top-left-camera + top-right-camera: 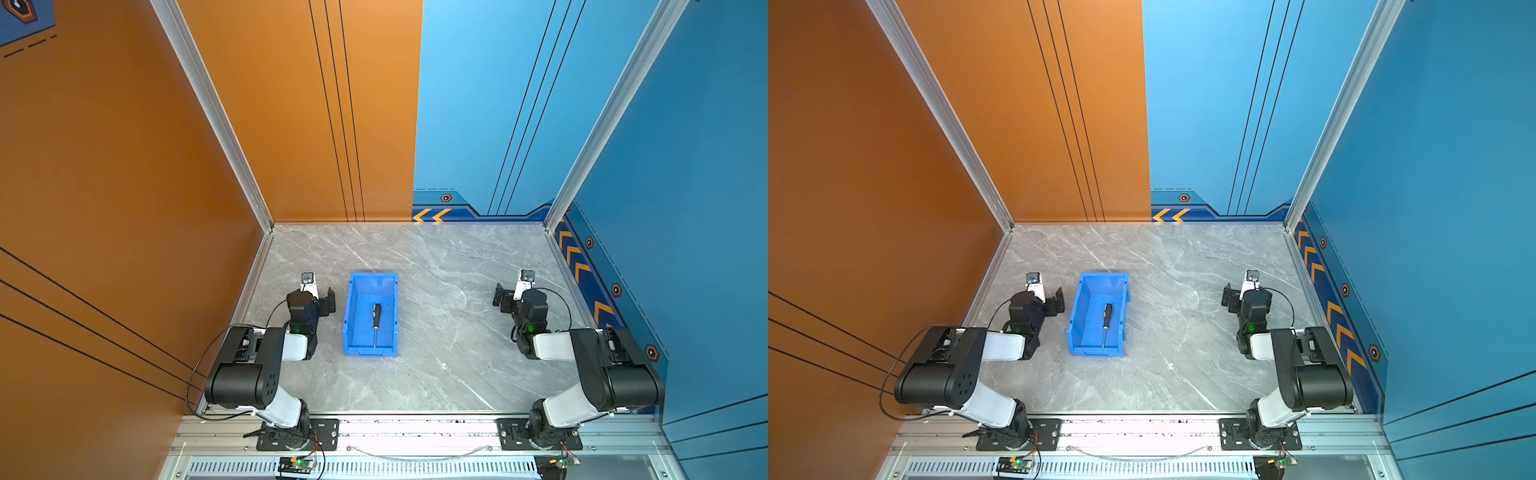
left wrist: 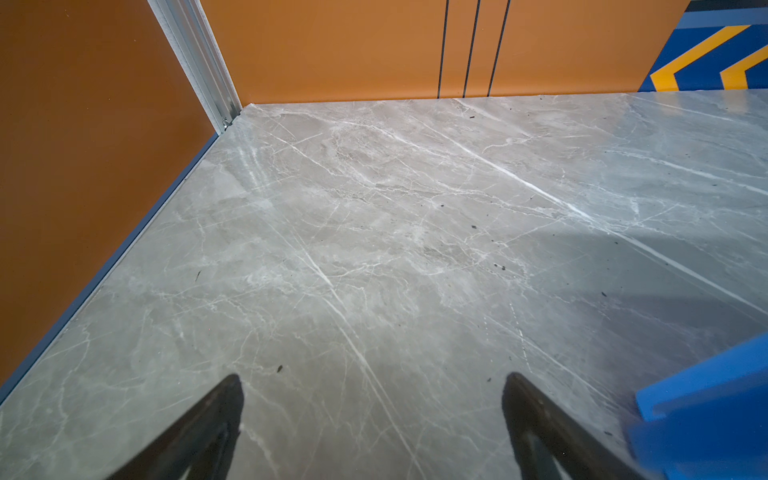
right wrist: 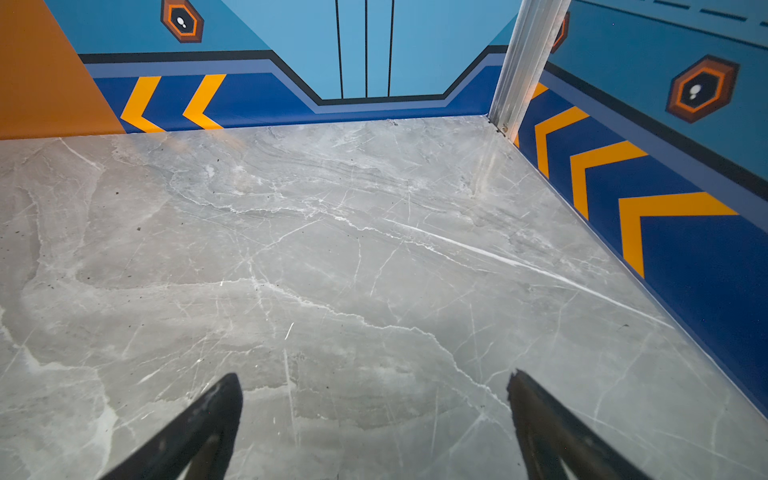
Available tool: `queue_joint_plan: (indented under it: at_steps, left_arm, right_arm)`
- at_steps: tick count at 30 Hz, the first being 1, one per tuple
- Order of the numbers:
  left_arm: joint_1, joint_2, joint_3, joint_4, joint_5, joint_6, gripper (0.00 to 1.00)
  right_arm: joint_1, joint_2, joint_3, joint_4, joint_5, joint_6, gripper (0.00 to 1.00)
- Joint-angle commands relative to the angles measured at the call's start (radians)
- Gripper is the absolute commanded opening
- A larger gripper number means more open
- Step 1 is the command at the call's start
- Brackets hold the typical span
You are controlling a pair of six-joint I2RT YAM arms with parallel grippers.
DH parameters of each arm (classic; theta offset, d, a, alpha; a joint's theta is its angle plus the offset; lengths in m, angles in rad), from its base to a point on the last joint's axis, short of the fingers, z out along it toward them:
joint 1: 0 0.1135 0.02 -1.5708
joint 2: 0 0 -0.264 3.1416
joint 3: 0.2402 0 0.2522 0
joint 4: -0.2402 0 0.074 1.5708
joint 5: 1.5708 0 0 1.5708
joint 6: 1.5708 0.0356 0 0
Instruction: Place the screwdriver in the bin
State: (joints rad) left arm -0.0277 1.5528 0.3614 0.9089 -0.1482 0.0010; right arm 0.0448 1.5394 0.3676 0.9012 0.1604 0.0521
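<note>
The screwdriver [image 1: 376, 322], black handle and thin silver shaft, lies flat on the floor of the blue bin [image 1: 350, 316], handle towards the back wall; both top views show it [image 1: 1106, 318] inside the bin [image 1: 1076, 320]. My left gripper [image 1: 329, 302] hovers just left of the bin, open and empty. In the left wrist view its jaws [image 2: 374, 380] stand wide apart over bare marble, with a corner of the bin [image 2: 706, 382] beside them. My right gripper [image 1: 501, 296] is far to the right, open with nothing between its fingers [image 3: 374, 378].
The grey marble tabletop [image 1: 449, 365] is walled by orange panels on the left and back left and blue panels on the right. Aluminium posts [image 1: 266, 216] stand in the back corners. Both arm bases sit on the front rail [image 1: 415, 428].
</note>
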Motion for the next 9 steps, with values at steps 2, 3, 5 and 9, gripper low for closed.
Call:
queue_joint_plan:
  at_steps: [2,3,5,9]
  left_arm:
    - [-0.008,0.011,0.02,0.012,-0.003,0.016,0.98]
    - [-0.009,0.012,0.02,0.011,-0.005,0.016,0.98]
    - [-0.006,0.015,0.024,0.01,0.001,0.016,0.98]
    - [-0.007,0.01,0.02,0.012,-0.001,0.016,0.98]
  right_arm:
    - [-0.003,0.007,0.002,0.015,0.017,0.013,1.0]
    - [-0.004,0.007,0.003,0.013,0.018,0.012,1.0]
    - [-0.005,0.007,0.004,0.013,0.016,0.013,1.0]
    - [-0.005,0.007,0.005,0.012,0.017,0.012,1.0]
